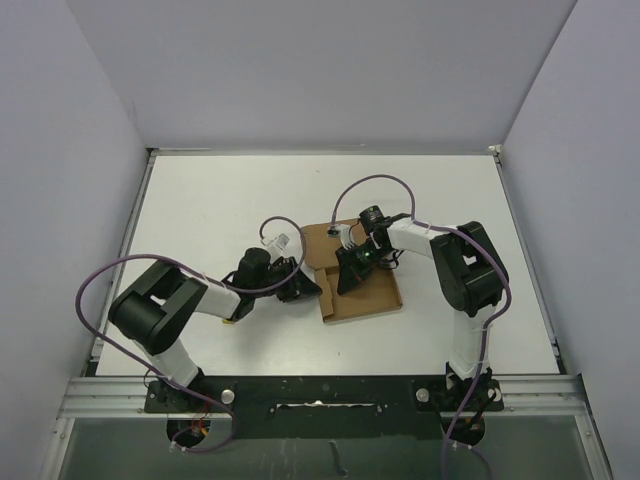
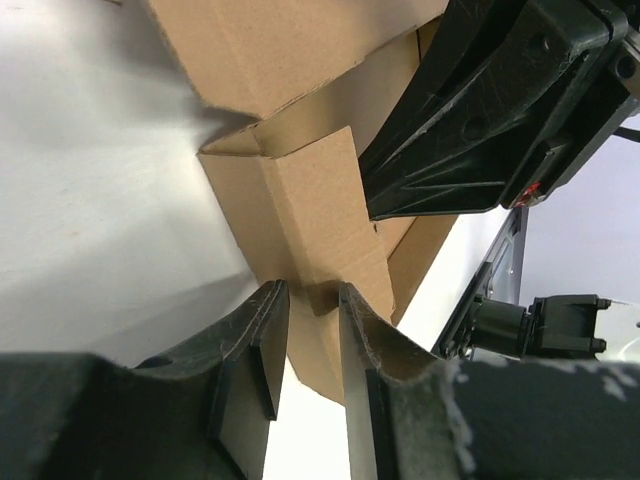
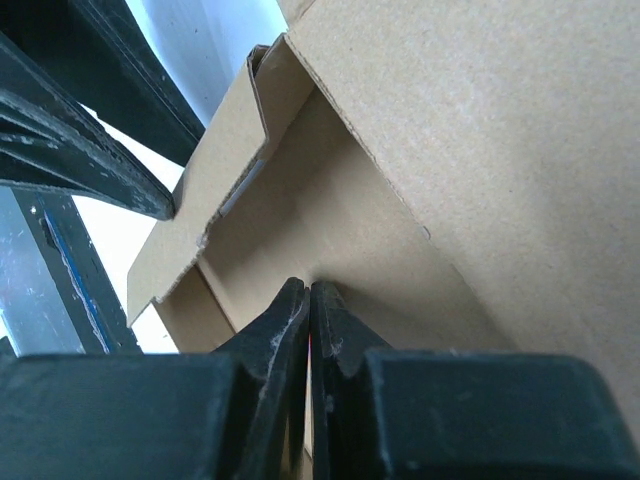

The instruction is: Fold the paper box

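Item: paper box (image 1: 378,292), brown cardboard, partly formed, mid-fold. Top external view: the box lies on the white table (image 1: 230,195) just right of centre, between the two arms. Its long axis seems to run roughly from the near edge to the far edge, slightly skewed. The left gripper (image 1: 300,286) meets the box's left edge from the left side. The right gripper (image 1: 350,268) reaches in from the right and sits over the box's interior, so both are at the box, the right one further onto it. Left wrist view: the left gripper (image 2: 312,325) has its fingers (image 2: 262,345) narrowly apart, at the middle of a raised side wall of the paper box (image 2: 310,200). The wall runs across in front of the tips, from upper left to lower right. Whether the fingers pinch the cardboard or merely straddle it cannot be told. The right gripper (image 2: 470,130) shows as a black body just beyond that wall, with bare table (image 2: 100,220) to the left. Right wrist view: the right gripper (image 3: 309,305) is nearly closed with nothing seen between its fingers, tips set against the inner face of the paper box (image 3: 470,150) near a crease. The left gripper (image 3: 80,130) shows dark at upper left, beyond the notched wall. Judgement: the coming fold turns on this left wall, directly ahead of the left gripper, while the right gripper appears to pin the base.
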{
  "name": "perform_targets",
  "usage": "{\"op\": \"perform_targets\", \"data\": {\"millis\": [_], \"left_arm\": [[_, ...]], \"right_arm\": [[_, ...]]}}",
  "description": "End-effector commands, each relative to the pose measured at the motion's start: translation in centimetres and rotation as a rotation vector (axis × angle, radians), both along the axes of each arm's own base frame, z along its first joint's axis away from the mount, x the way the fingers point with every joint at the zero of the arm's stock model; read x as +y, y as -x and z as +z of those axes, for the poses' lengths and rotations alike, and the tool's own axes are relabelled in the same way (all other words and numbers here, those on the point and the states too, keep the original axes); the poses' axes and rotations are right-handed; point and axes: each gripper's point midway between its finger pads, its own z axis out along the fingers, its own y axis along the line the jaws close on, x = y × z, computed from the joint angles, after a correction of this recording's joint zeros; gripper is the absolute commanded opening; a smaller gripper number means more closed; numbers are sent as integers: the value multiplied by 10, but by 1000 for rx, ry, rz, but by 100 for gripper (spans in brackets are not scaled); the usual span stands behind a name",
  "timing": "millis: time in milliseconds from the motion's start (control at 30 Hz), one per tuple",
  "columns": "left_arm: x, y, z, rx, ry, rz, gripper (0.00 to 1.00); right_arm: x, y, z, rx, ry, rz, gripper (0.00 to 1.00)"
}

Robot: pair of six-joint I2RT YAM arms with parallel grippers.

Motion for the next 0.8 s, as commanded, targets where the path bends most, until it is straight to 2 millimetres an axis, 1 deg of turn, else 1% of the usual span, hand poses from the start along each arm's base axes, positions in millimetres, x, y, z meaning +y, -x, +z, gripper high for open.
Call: {"op": "perform_targets", "data": {"millis": [0,100,200,400,533,667,767], "left_arm": [[-9,-5,2,-27,-44,-26,27],[-9,-3,0,-17,-80,-26,30],[-8,-1,-2,1,-119,-13,31],[0,3,-13,51,-265,36,36],[6,2,-13,59,-339,59,37],[9,3,-14,63,-410,63,36],[12,3,-15,69,-453,66,34]], "right_arm": [[-1,-2,-10,-4,31,7,0],[-1,-2,-10,-4,31,8,0],[-1,-2,-9,-1,30,7,0],[-1,-2,-10,-1,28,6,0],[0,-2,-7,-4,22,9,0],[3,-3,3,-20,1,16,0],[5,-6,17,-53,-26,19,1]]}}
